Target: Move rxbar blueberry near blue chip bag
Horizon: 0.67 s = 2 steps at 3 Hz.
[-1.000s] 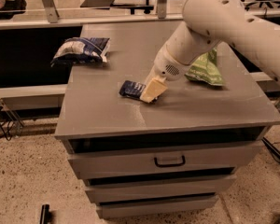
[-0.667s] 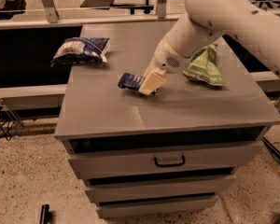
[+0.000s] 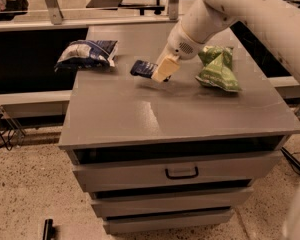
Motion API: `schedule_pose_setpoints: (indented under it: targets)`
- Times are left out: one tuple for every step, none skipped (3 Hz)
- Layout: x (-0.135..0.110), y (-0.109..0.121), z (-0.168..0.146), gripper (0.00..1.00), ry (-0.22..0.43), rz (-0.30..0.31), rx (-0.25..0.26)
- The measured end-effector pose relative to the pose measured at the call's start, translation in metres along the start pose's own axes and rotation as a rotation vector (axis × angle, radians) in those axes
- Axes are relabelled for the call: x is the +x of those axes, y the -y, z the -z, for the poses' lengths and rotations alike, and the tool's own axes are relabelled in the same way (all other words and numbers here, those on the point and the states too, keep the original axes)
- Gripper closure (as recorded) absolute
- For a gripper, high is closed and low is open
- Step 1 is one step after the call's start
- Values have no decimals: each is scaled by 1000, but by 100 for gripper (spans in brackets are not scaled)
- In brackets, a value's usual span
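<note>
The rxbar blueberry point(image 3: 142, 67) is a small dark blue bar, held off the grey cabinet top point(image 3: 155, 114) with its shadow below it. My gripper point(image 3: 162, 70) is shut on its right end, with the pale fingertips point(image 3: 165, 69) over the wrapper. The blue chip bag point(image 3: 86, 53) is a puffy dark blue and white bag lying at the cabinet's far left edge, a short way left of the bar. The white arm reaches in from the upper right.
A green bag point(image 3: 217, 68) lies on the far right of the top, just right of the arm. The cabinet has drawers with a handle point(image 3: 181, 173) in front. A lower shelf and metal rails run behind.
My gripper has carried the bar up and toward the far side of the top, closer to the blue chip bag.
</note>
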<state>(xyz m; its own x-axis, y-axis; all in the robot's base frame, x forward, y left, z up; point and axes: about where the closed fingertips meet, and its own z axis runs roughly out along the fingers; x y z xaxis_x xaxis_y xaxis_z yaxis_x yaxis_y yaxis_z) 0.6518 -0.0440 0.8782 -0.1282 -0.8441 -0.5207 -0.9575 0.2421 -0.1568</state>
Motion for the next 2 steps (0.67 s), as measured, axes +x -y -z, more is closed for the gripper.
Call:
schedule_pose_setpoints:
  targets:
    - [-3,39,-7,100,28,-9,17]
    - [-22,68,-24,100,86,7,12]
